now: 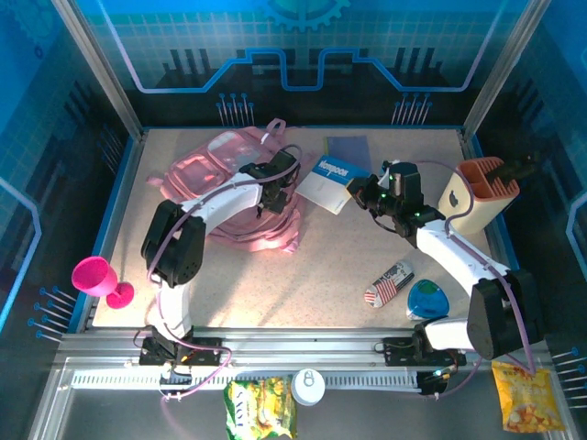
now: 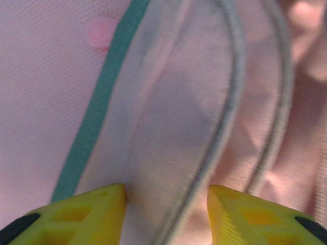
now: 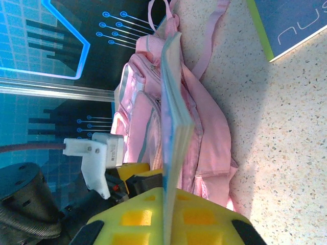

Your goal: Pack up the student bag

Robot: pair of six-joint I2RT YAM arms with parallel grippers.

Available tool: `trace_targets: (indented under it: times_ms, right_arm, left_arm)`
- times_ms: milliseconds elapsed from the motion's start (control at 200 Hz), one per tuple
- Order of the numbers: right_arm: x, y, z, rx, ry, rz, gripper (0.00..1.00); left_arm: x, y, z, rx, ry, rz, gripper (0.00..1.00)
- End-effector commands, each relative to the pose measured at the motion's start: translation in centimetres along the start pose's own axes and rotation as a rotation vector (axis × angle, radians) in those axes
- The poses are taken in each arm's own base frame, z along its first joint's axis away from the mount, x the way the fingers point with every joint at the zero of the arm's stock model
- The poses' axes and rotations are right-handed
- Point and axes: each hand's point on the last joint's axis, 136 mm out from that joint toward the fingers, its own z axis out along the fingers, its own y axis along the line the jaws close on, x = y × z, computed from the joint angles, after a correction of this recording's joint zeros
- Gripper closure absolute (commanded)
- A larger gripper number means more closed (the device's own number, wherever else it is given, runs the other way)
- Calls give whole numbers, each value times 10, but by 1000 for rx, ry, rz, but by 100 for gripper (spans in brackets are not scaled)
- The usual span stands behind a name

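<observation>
- The right jaws clamp a thin white-and-blue book [image 1: 326,179] by one edge and hold it just beside the bag [image 1: 215,165].
- A dark blue notebook [image 1: 350,149] lies behind the book.
- A pen holder [image 1: 477,188] stands at the far right, and a pink goblet [image 1: 96,278] stands at the left edge.
- The bag lies slumped at the back left of the surface [image 1: 303,266]. It is pink, with paler pockets and loose straps.
- The left jaws stand half apart astride a fold of its fabric. I cannot tell whether they pinch it.
</observation>
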Motion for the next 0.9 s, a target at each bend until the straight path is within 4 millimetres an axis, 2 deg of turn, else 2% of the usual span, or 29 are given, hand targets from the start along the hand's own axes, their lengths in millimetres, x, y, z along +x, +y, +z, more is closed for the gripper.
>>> trace_targets:
  times_ms: [0,130,225,295,405,435,665,770,895]
  right_arm:
    - [-8,-3,-7,10,-33,-12,100]
    - [-10,-3,-8,13,-37,-10,100]
    - [-11,-4,-10,20,-44,-14,100]
    - [-13,-5,-12,28,-55,-20,100]
    - [-17,-7,-18,37,-71,-24,100]
    - [-18,-9,-20,38,-76,-25,100]
    - [-13,-13,-34,32,-78,-72,100]
    - [-5,-4,-34,-23,-35,-91,100]
    - [14,13,-24,-90,43,-104,100]
  left_arm:
    - [-2,16,-1,-103,19,47,59]
    - [-5,15,0,-107,18,47,69]
    - [-8,16,-6,-99,4,45,81]
    - [-13,18,-15,-87,-19,37,90]
    - [-24,25,-35,-81,-81,0,95]
    - [-28,29,-41,-81,-103,-17,100]
    - [-46,63,-91,-91,-285,-194,100]
    - [-52,75,-112,-70,-357,-266,100]
    - [-63,82,-133,-7,-436,-326,100]
